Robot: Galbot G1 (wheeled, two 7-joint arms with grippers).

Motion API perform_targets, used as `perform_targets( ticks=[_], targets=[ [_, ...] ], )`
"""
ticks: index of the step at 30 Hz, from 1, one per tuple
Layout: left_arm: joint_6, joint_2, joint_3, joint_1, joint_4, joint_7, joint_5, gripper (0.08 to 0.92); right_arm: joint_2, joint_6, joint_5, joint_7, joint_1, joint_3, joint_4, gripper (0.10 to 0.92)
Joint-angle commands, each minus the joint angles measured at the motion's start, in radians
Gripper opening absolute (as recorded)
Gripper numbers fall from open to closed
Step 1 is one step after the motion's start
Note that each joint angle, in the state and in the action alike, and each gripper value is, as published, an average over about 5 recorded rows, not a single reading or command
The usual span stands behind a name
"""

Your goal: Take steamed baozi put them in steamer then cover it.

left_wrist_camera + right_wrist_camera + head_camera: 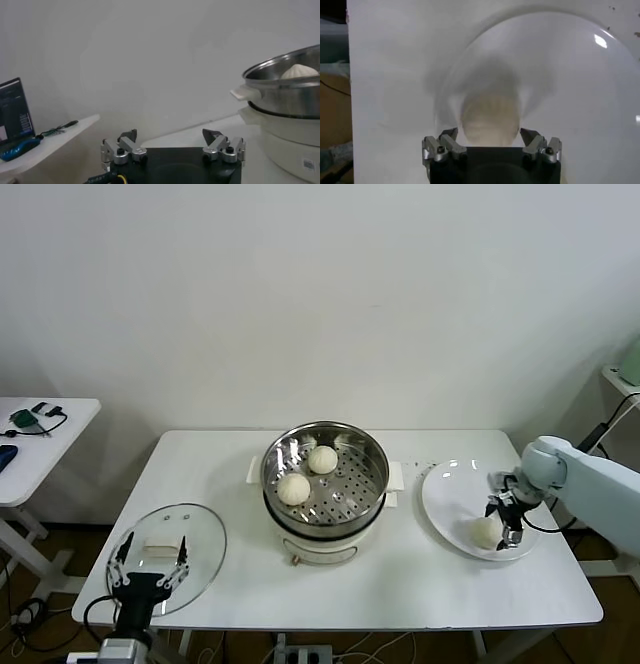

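Two steamed baozi [308,473] already sit in the steamer [325,484]; two more buns lie on the white plate [450,494], one of them between the wide, not yet closed jaws of the right gripper [505,522]. The glass cover [170,552] waits on the table, with the left gripper [150,569] parked wide over it.

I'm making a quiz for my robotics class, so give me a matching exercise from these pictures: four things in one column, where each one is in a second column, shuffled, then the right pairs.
Things:
1. glass lid
2. two baozi
3. third baozi
4. left gripper

Places:
A. on the white plate, between the open fingers of the right gripper
B. inside the steamer, on its perforated tray
C. flat on the table, left of the steamer
D. open, at the near edge of the lid, holding nothing

Pairs: 1-C, 2-B, 3-A, 4-D
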Motion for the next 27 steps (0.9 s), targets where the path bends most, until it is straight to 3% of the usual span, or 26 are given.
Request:
perform_targets(
  ticks=[1, 14, 19, 27],
  targets=[
    [0.000, 0.000, -0.002, -0.001, -0.002, -0.001, 0.001, 0.823, 0.033, 0.009, -0.027, -0.004, -0.037, 0.034, -0.044, 0.807],
    [0.000, -0.001, -0.002, -0.001, -0.008, -0.002, 0.000, 0.823, 0.024, 0.064, 0.006, -0.018, 0.050, -0.011, -0.034, 0.700],
    [-0.002, 0.002, -0.003, 0.007, -0.010, -0.001, -0.001, 0.823, 0.036, 0.260, 0.014, -0.040, 0.297, -0.206, 0.013, 0.687],
    [-0.006, 0.004, 0.004, 0.017, 0.001, -0.001, 0.002, 0.823, 0.183, 0.600, -0.013, -0.025, 0.721, -0.487, 0.097, 0.666]
  ],
)
